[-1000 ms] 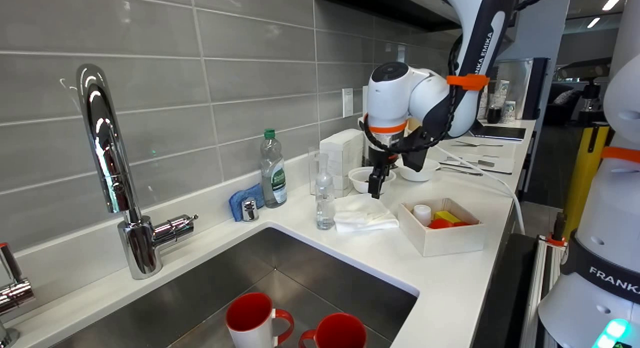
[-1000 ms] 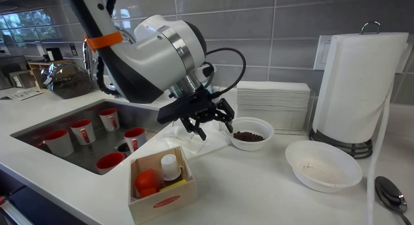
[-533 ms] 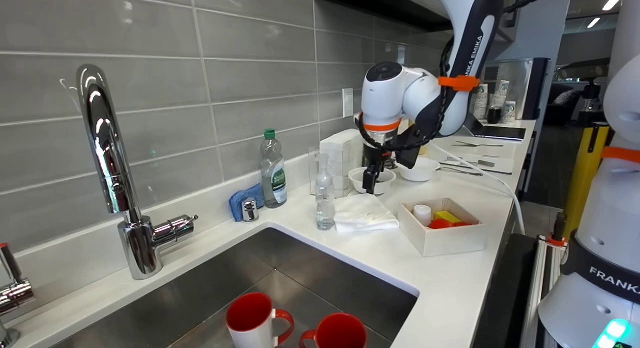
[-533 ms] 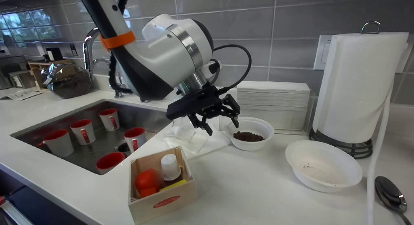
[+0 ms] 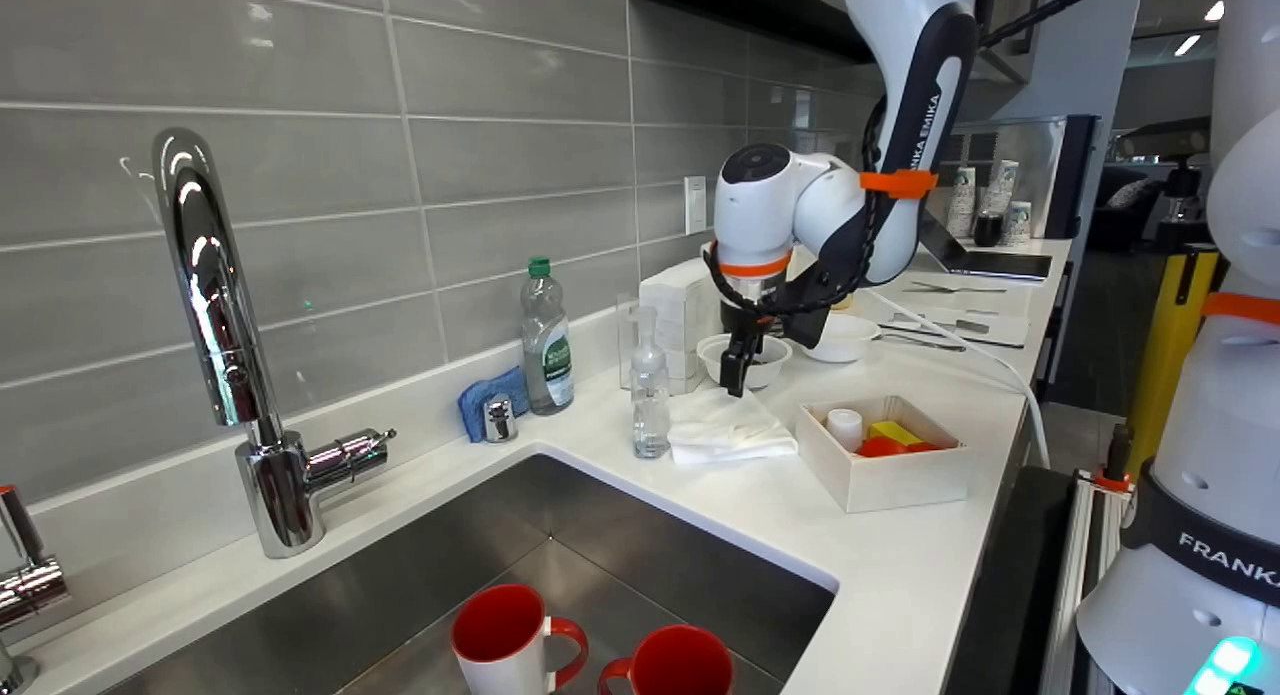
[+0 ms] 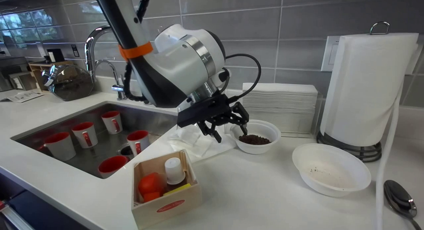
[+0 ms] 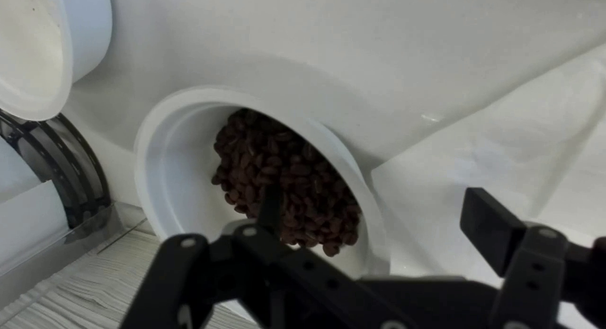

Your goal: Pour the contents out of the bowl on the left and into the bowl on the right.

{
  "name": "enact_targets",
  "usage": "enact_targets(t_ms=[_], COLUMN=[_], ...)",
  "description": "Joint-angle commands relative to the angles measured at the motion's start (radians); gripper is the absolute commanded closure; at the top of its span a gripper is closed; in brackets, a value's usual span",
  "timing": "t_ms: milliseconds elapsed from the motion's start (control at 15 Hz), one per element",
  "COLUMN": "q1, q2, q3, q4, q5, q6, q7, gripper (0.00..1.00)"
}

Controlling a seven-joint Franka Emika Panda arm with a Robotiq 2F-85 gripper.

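Observation:
A white bowl (image 6: 253, 150) holds dark red-brown beans (image 6: 254, 139); its rim also shows in the wrist view (image 7: 158, 163), and it is partly hidden behind the gripper in an exterior view (image 5: 775, 363). A second white bowl (image 6: 331, 187) has only a few specks inside; it also shows in an exterior view (image 5: 840, 341) and at the wrist view's top left (image 7: 90, 35). My gripper (image 6: 232, 134) is open and empty. In the wrist view the gripper (image 7: 378, 215) has one finger over the beans and the other outside the rim, above a napkin. I cannot tell whether the inner finger is below the rim.
Crumpled napkins (image 6: 192, 140) lie beside the bean bowl. A paper stack (image 6: 280, 107) and a paper towel roll (image 6: 364, 91) stand behind the bowls. A wooden box (image 6: 179, 202), a glass bottle (image 5: 650, 395), a white cable (image 6: 386, 150) and a sink with mugs (image 6: 84, 134) are nearby.
My open gripper has moved toward the bean bowl, rising slightly and then dipping again. One finger now appears over the bowl's inside. The bowls have not moved.

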Motion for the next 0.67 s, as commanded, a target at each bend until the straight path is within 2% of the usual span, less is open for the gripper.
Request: enact_targets(t_ms=[0, 67, 467, 600], q1=[0.005, 0.004, 0.001, 0.0], q2=[0.032, 0.032, 0.033, 0.039], q3=[-0.007, -0.007, -0.009, -0.01], q4=[0.039, 0.042, 0.049, 0.049], q5=[-0.065, -0.069, -0.098, -0.105], q6=[0.009, 0.01, 0.009, 0.008], q7=[0.069, 0.074, 0.11, 0.121], gripper=[0.35, 0.46, 0.96, 1.0])
